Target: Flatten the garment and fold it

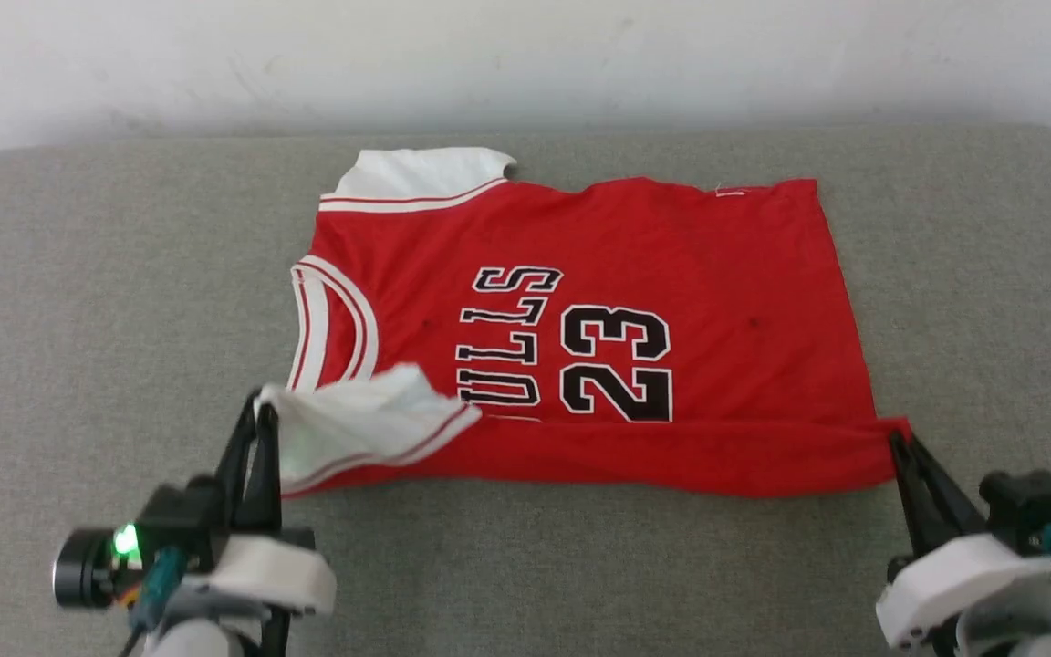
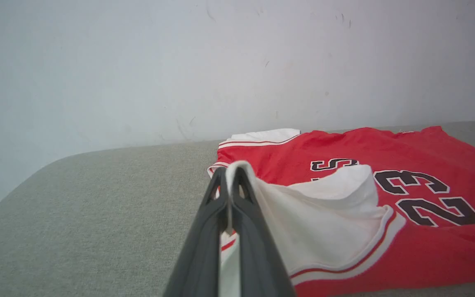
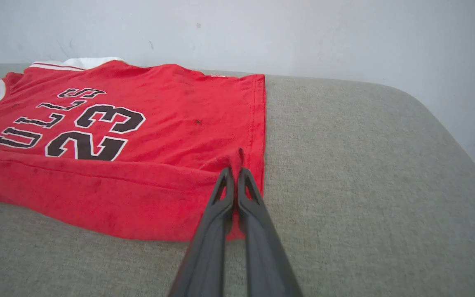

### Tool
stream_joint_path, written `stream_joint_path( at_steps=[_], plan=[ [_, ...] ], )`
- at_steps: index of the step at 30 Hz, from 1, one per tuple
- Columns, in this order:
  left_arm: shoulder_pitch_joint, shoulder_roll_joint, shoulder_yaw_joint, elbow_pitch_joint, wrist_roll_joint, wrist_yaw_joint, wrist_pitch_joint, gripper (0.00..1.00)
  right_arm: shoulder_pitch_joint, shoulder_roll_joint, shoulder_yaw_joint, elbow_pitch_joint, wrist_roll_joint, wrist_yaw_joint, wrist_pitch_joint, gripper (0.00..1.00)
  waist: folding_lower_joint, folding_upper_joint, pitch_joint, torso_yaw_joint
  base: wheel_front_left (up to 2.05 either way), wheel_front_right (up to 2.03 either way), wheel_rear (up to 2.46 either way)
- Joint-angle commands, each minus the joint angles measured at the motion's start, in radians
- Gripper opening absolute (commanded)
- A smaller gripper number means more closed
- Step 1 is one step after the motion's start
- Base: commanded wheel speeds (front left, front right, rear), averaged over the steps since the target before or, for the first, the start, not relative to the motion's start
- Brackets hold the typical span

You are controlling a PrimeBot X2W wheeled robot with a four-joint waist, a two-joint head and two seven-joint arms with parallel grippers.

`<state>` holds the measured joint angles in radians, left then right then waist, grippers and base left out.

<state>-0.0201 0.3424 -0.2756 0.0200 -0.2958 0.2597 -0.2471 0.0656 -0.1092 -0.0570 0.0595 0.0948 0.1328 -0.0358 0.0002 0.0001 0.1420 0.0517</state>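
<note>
Our left pincer [image 1: 261,401] [image 2: 230,173] was shut on the edge of the near white sleeve [image 1: 361,420] [image 2: 324,214]. It held that edge a little above the cloth, and the rest of the sleeve draped back over the shirt [image 1: 671,265] [image 2: 427,148] [image 3: 171,90]. Our right pincer [image 1: 895,440] [image 3: 235,171] was shut on the shirt's near hem corner, where the red cloth puckered between the fingertips.

Between the two pincers, we saw the shirt's near side turned over as a long red band. The shirt lay mid-counter [image 1: 78,301], with its neck toward the left edge and its hem toward the right edge. The black "23" faced up, and of the lettering beside it we could read only "ULLS", because the held sleeve covered the start. The other sleeve [image 1: 421,172] lay flat toward the back edge, near the pale wall [image 1: 525,55].
</note>
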Motion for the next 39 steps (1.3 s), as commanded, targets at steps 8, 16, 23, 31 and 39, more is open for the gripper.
stream_joint_path(
  at_steps=[8,16,23,31,39],
  plan=[
    [-0.227,0.015,0.006,0.119,0.022,-0.067,-0.004,0.00,-0.185,-0.052,0.036,0.035,-0.014,-0.002,0.085,0.00,-0.0002,-0.0001,0.077,-0.021,0.00,0.00,0.00],
    [-0.370,0.041,-0.006,0.251,-0.011,-0.135,0.108,0.00,-0.346,-0.095,0.076,0.098,0.017,-0.002,0.246,0.00,-0.0002,-0.0001,0.155,-0.041,0.00,0.00,0.00],
    [-0.445,0.055,-0.001,0.348,-0.091,-0.182,0.323,0.00,-0.445,-0.122,0.091,0.160,0.064,-0.002,0.432,0.00,-0.0002,-0.0001,0.205,-0.043,0.00,0.00,0.00],
    [-0.473,0.058,-0.001,0.382,-0.250,-0.251,0.671,0.00,-0.524,-0.141,0.113,0.211,0.147,-0.002,0.694,0.00,-0.0002,-0.0001,0.228,-0.043,0.00,0.00,0.00],
    [-0.432,0.056,0.062,0.279,-0.227,-0.161,0.524,1.00,-0.511,-0.101,0.033,0.167,0.183,-0.002,0.648,1.00,-0.0002,-0.0001,0.186,-0.034,0.00,0.00,0.00]
  ],
)
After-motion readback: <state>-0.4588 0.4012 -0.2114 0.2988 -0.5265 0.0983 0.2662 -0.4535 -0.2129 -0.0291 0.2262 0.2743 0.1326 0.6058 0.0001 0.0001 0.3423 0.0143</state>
